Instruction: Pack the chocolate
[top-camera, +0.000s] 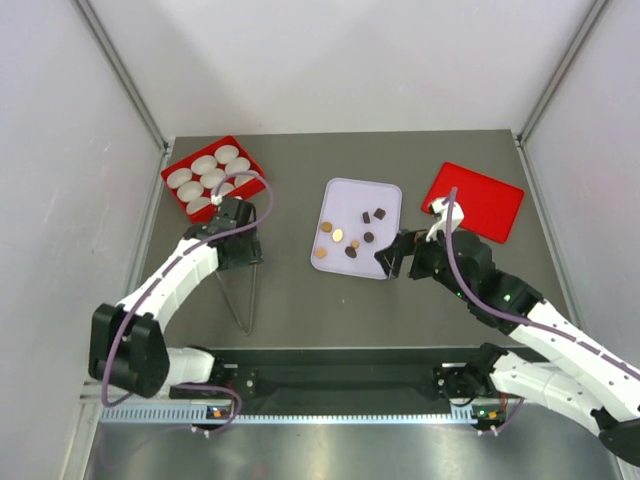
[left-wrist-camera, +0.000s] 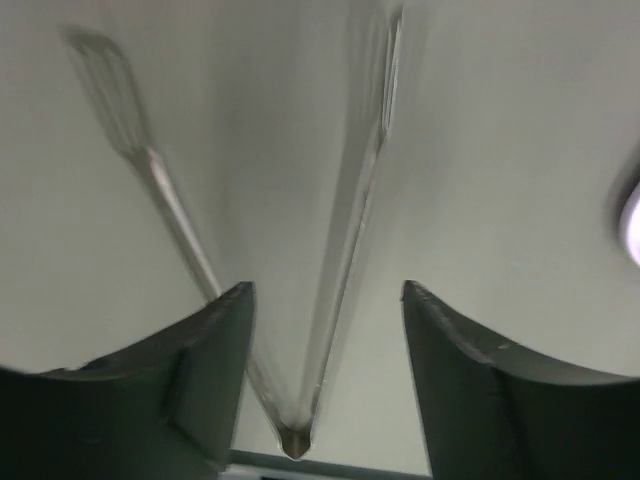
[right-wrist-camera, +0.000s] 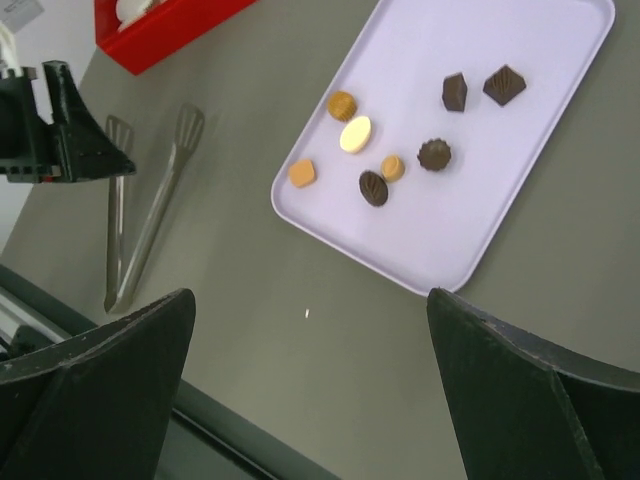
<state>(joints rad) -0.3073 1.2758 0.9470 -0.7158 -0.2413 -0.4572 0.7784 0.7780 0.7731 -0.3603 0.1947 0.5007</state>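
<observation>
While left gripper (left-wrist-camera: 328, 286) hangs released, jaws either side of tongs (left-wrist-camera: 345, 250), right gripper (right-wrist-camera: 310, 295) gapes wide, empty, just off tray's (right-wrist-camera: 470, 210) near-right corner. Chocolate (right-wrist-camera: 373, 187): brown + caramel pcs loose on tray. Tongs lie on counter (top-camera: 300, 300) left of tray.

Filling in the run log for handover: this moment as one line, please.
left gripper: open over tongs | right gripper: open near tray | chocolates: on tray

From my station I see both arms in white shells with black joints, the left arm (top-camera: 175, 275) and the right arm (top-camera: 570, 350). A purple cable (top-camera: 270, 203) runs along each. The left tool (left-wrist-camera: 325, 290) and right tool (right-wrist-camera: 310, 300) have dark, curved, wedge-shaped fingers (right-wrist-camera: 100, 390).
</observation>
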